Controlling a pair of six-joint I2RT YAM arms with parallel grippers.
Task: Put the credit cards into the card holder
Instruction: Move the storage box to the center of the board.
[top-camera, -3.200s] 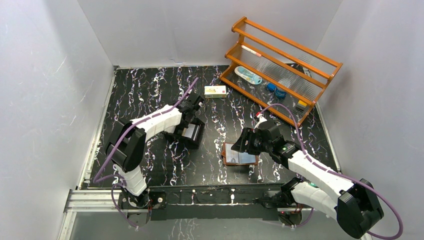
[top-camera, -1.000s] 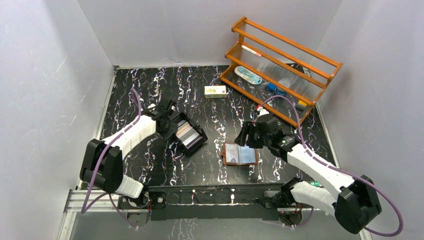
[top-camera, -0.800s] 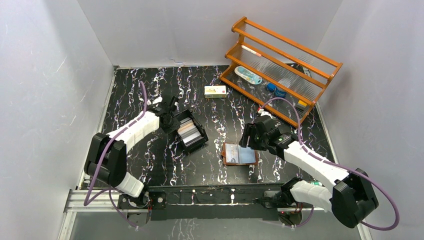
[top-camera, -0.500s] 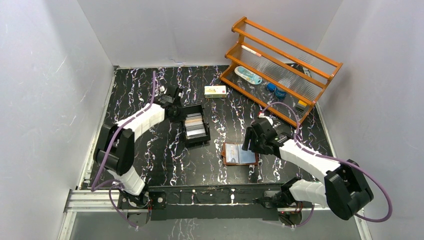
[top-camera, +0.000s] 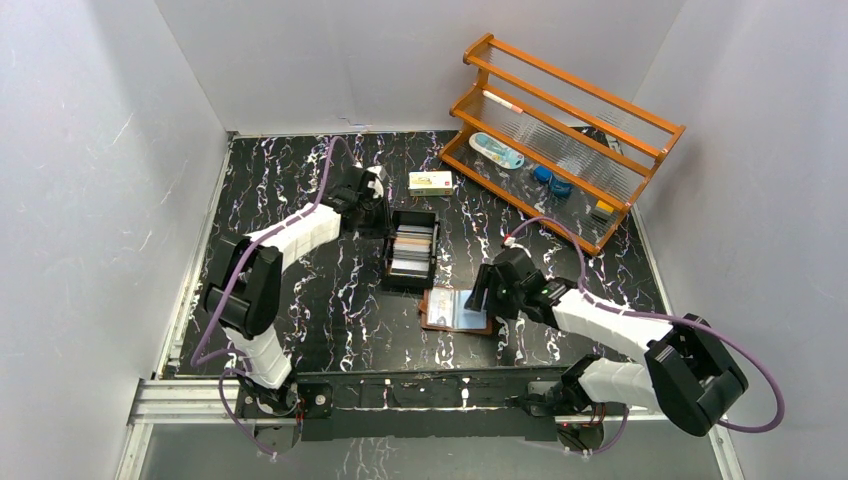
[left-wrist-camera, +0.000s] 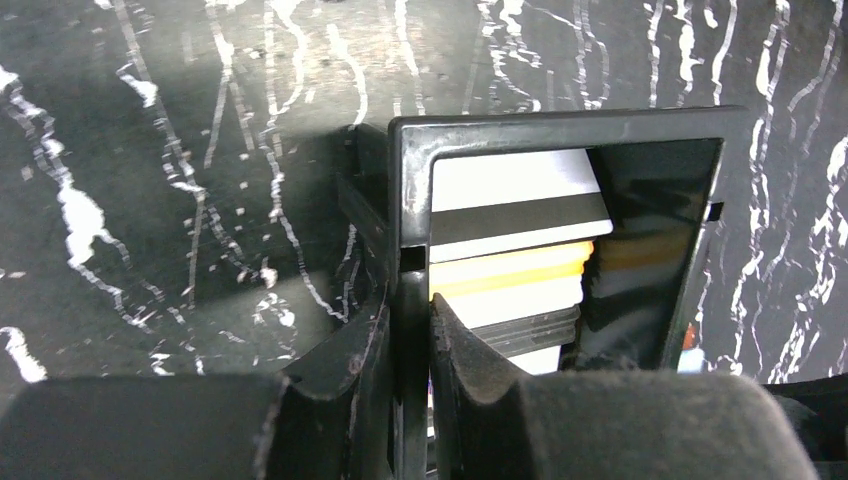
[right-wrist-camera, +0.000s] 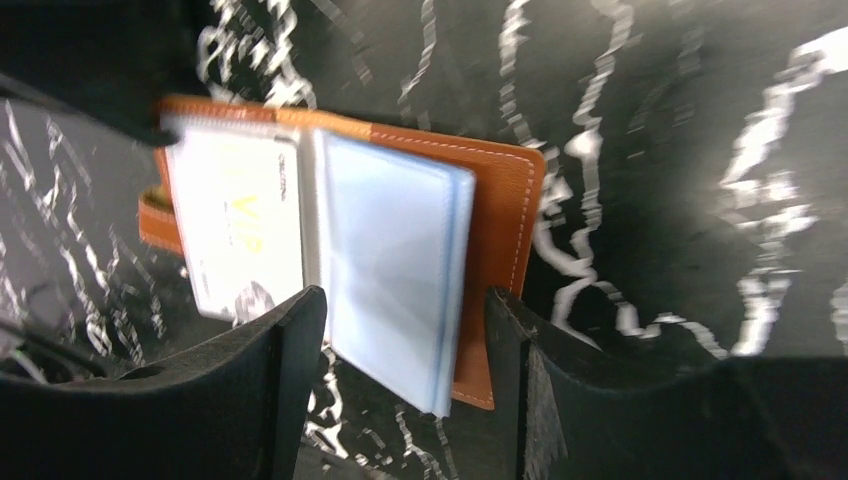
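The black tray (top-camera: 434, 250) stands mid-table with several credit cards (top-camera: 410, 252) stacked on edge inside it. My left gripper (top-camera: 385, 212) is shut on the tray's far-left wall. In the left wrist view the fingertips (left-wrist-camera: 455, 335) pinch the tray's rim (left-wrist-camera: 560, 125), with white, yellow and grey cards (left-wrist-camera: 510, 230) behind. The brown card holder (top-camera: 455, 310) lies open just in front of the tray. My right gripper (top-camera: 484, 296) is low over it and open. Its fingers (right-wrist-camera: 300, 350) straddle the clear pockets (right-wrist-camera: 395, 260) of the card holder (right-wrist-camera: 505, 200). One pocket holds a white card (right-wrist-camera: 240, 230).
An orange wooden rack (top-camera: 565, 140) with small items stands at the back right. A white-and-yellow carton (top-camera: 430, 181) lies behind the tray. White walls close in the black marbled table (top-camera: 300, 300) on three sides.
My left arm has swung the tray from the left side to the middle, turning it. My right gripper has dropped lower over the card holder, which has slid a little to the left.
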